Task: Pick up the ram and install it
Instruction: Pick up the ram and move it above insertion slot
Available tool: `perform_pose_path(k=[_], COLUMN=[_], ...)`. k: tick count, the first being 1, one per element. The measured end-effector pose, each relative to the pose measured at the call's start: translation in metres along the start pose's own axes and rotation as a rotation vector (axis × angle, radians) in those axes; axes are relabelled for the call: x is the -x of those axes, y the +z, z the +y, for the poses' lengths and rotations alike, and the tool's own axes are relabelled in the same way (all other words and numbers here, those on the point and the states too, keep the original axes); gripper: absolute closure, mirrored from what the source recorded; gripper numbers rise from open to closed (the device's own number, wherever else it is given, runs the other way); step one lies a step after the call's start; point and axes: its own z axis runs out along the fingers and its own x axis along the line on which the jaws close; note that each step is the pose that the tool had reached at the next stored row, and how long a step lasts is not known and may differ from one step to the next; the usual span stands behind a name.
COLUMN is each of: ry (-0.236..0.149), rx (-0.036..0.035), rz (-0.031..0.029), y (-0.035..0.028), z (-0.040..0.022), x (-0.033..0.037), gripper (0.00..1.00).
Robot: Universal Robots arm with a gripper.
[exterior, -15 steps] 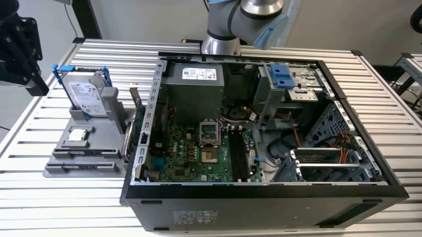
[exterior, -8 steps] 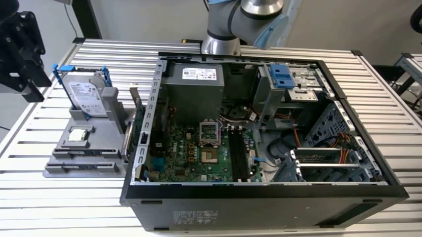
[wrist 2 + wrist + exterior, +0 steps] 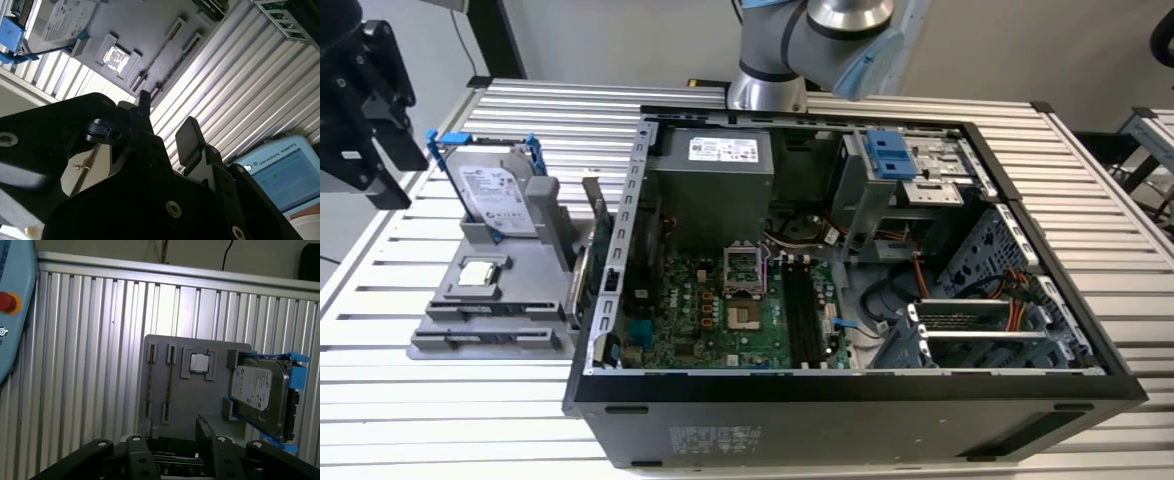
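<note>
The ram (image 3: 603, 272) is the two thin dark sticks standing on edge in the grey holder's (image 3: 520, 335) narrow slots, beside the processor chip. My gripper (image 3: 167, 114) hangs above the holder, open, with nothing between its black fingers (image 3: 189, 136); table slats show through the gap. In the first wrist view the gripper (image 3: 175, 436) points down over the holder (image 3: 165, 375), near its two pairs of narrow slots. A dark strip with a pale label (image 3: 175, 457) lies low between the fingers; it is not the ram. The black motherboard slots (image 3: 802, 312) lie inside the case.
On the holder sit a silver hard drive in a blue frame (image 3: 498, 195) and a small square processor chip (image 3: 480, 271). The open computer case (image 3: 854, 380) stands at the exterior view's right. A blue teach pendant (image 3: 282, 172) rests on the slatted table.
</note>
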Motion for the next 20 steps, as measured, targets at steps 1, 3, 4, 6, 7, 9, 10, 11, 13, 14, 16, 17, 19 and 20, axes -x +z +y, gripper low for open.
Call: perform_pose_path(k=[1,3,4,6,7,9,10,11,13,14,16,17,19,20], ry=[0.000,0.000,0.000,0.000,0.000,0.000,0.000,0.000,0.001,0.001,0.003,0.006,0.015,0.019], rx=[-0.0005,-0.0009,-0.0008,-0.0007,-0.0008,0.0036,0.0051,0.0053,0.0056,0.0056,0.0057,0.0055,0.0052,0.0054], rz=[-0.0055,-0.0094,-0.0094,-0.0094,-0.0094,-0.0097,-0.0098,-0.0098,-0.0098,-0.0096,-0.0092,-0.0092,-0.0092,-0.0091], y=[0.0012,0.0043,0.0060,0.0096,0.0115,0.0133,0.0134,0.0133,0.0135,0.0141,0.0172,0.0190,0.0226,0.0242], z=[0.0000,0.0000,-0.0001,-0.0001,-0.0001,-0.0001,0.0000,0.0000,0.0000,-0.0001,-0.0002,-0.0002,-0.0002,-0.0002], x=[0.0001,0.0000,-0.0001,-0.0002,-0.0003,-0.0003,-0.0002,-0.0002,-0.0003,-0.0003,-0.0005,-0.0006,-0.0008,-0.0009], gripper=[0.00,0.00,0.00,0.00,0.00,0.00,0.00,0.00,0.00,0.00,0.00,0.00,0.00,0.00])
